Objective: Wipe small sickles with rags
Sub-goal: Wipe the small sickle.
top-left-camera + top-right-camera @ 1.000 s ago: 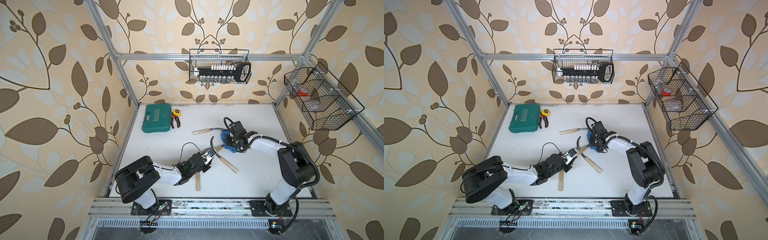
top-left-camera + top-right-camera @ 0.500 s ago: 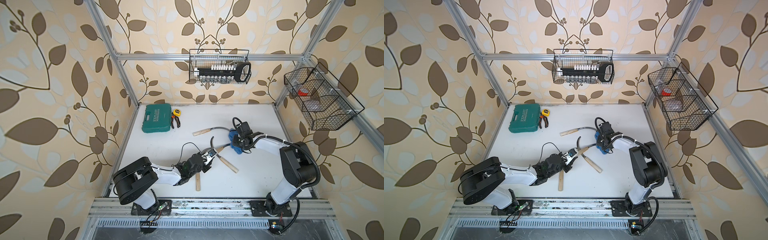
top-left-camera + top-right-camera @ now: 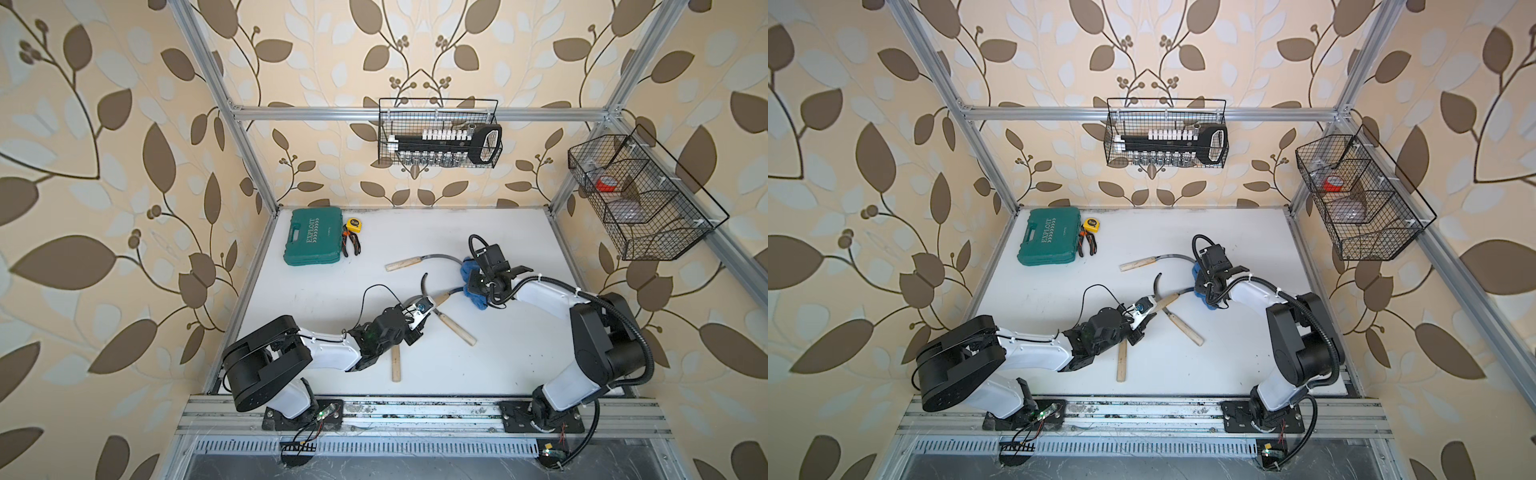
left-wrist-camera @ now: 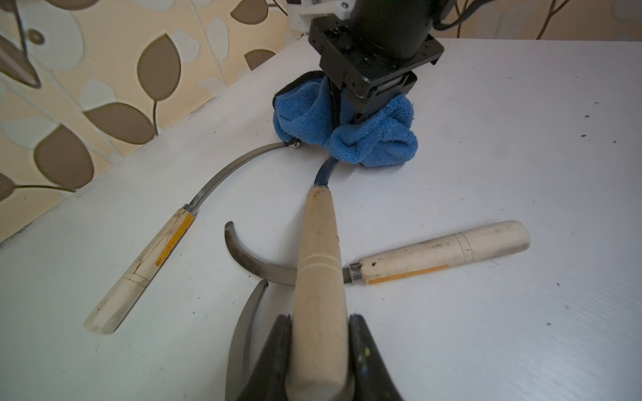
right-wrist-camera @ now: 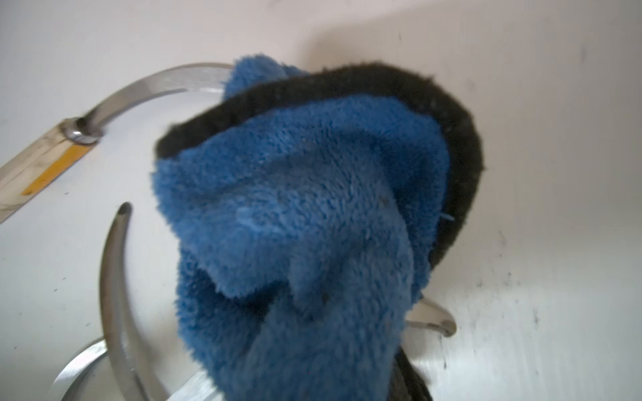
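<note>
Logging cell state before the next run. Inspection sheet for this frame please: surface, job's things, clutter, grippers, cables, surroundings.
Surface: white table, dark specks, no spills seen.
Job's things: held sickle, blade under the blue rag; second sickle crossed beneath its handle; third sickle and fourth sickle lying flat.
Clutter: green tool case, tape measure, pliers in the far left corner.
Grippers: left gripper shut on held sickle's handle; right gripper shut on rag.
Cables: black cable loops above left arm; ribbed hose along right arm; no snag seen.
Surroundings: back basket and side basket on the walls, metal frame, leaf wallpaper.
</note>
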Robot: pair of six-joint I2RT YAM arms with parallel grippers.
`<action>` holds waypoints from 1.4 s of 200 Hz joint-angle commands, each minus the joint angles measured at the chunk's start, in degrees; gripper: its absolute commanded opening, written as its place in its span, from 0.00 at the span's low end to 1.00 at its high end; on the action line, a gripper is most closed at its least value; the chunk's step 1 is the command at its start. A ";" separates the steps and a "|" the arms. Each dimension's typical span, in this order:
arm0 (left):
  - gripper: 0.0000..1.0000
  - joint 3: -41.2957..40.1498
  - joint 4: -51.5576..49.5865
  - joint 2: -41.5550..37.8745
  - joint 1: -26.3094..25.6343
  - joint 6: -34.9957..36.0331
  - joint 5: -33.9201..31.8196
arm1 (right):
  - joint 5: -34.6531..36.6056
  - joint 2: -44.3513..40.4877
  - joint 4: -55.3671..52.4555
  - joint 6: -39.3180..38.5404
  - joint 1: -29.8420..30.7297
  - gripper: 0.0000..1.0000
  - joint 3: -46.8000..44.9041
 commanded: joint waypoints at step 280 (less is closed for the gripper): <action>0.00 0.95 7.36 1.76 -0.34 25.99 -0.01 | 0.74 -1.05 -2.70 -3.26 7.79 0.00 4.38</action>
